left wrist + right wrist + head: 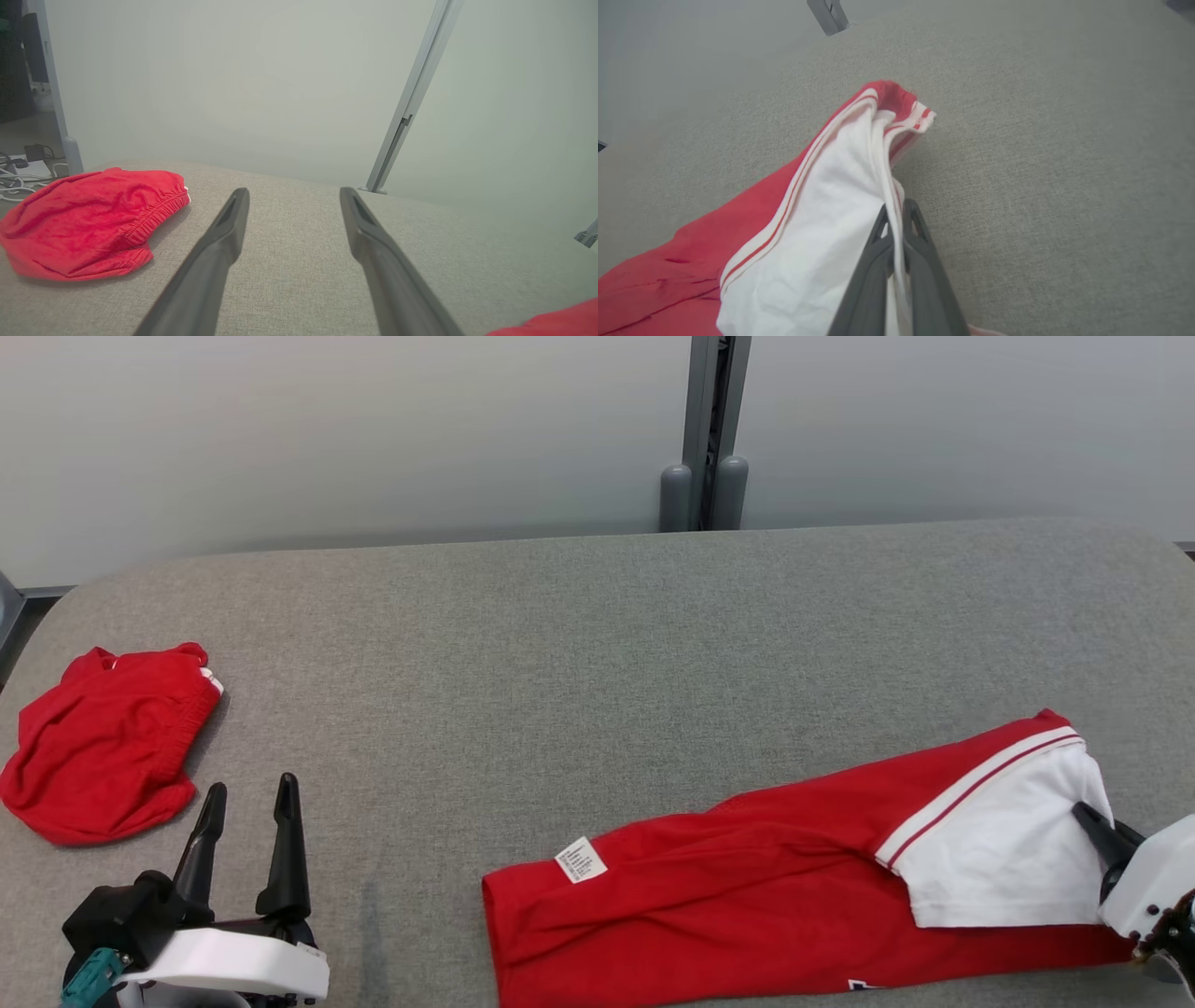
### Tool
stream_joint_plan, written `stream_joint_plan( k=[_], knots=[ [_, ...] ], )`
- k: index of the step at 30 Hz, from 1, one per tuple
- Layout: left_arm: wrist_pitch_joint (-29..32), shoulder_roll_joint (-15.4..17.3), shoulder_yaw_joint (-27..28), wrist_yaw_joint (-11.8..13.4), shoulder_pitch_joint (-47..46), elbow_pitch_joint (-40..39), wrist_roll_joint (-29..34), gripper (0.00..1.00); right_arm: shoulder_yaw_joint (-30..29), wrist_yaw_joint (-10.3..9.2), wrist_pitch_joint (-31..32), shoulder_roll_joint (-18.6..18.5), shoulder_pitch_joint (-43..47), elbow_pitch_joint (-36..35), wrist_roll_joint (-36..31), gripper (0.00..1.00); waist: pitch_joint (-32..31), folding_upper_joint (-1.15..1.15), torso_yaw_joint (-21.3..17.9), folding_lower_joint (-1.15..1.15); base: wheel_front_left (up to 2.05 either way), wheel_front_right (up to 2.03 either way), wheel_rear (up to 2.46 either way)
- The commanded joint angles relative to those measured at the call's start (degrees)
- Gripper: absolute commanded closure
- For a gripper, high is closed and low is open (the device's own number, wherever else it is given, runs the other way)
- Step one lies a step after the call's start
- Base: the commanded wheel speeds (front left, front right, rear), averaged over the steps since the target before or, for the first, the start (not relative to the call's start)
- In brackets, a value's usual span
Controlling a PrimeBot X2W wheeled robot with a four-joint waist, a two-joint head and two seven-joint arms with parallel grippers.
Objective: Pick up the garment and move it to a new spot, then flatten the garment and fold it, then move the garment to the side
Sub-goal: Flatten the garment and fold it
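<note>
One end only is held: your right gripper [897, 211] is pinched shut on the garment's [747, 887] white edge at the table's [560, 644] front right. Its long axis runs leftward toward your left gripper [250, 786], wide open, empty, well apart from the free end.

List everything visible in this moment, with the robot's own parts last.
table: one, grey fabric-covered, spans the head view
red and white garment: one, red with a white striped end, stretched along the table's near right
label: one, white, near that garment's left end
crumpled red garment: one, red, table's left end
post: one, grey, against the pale wall behind the table
cables: several, white and dark, on the floor past the table's left end
left gripper: one, dark fingers, open, lower left, holding nothing
right gripper: one, dark fingers, shut on the garment's white end
</note>
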Motion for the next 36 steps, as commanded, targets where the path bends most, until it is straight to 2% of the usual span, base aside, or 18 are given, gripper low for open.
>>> stream_joint_plan(
  k=[1, 11, 19, 24, 28, 36],
  knots=[
    [-0.1, 0.3, 0.3, -0.2, -0.7, 0.0, 0.7, 0.0, -0.9, 0.05, 0.0, -0.6, -0.1, 0.0, -1.3, 1.0, 0.1, 0.0, -0.1, 0.0, 0.0, 0.0, 0.0],
    [-0.1, 0.3, 0.7, -0.5, -0.8, 0.2, 1.0, 0.0, -4.4, 0.05, -0.2, 1.0, 1.8, -5.8, -4.9, 1.0, 0.0, 0.0, 0.0, 0.0, 0.0, 0.0, 0.0],
    [-0.1, 0.0, 1.1, -0.5, -0.2, 0.0, 1.0, 0.0, -5.2, 0.05, 1.2, 3.4, 4.4, -17.6, -7.6, 1.0, -0.5, 0.0, 0.0, 0.0, 0.0, 0.0, 0.0],
    [-0.1, -0.3, 1.0, -0.6, -0.4, 0.0, 1.1, 0.0, -2.5, 0.05, 4.2, 5.2, 5.9, -26.5, -9.2, 1.0, -0.9, 0.0, 0.5, 0.0, 0.0, 0.0, 0.0],
    [-0.1, -0.8, 0.7, -0.7, -0.7, 0.4, 1.0, 0.0, 0.7, 0.05, 6.7, 7.8, 6.9, -30.7, -10.0, 1.0, -1.2, 0.0, 1.6, 0.0, 0.0, 0.0, 0.0],
    [0.0, -1.2, 0.9, -1.1, -1.2, 0.9, 1.0, 0.0, 6.0, 0.05, 9.7, 12.3, 5.6, -30.5, -9.3, 1.0, -1.3, 0.0, 5.0, 0.0, 0.0, 0.0, 0.0]
  ],
)
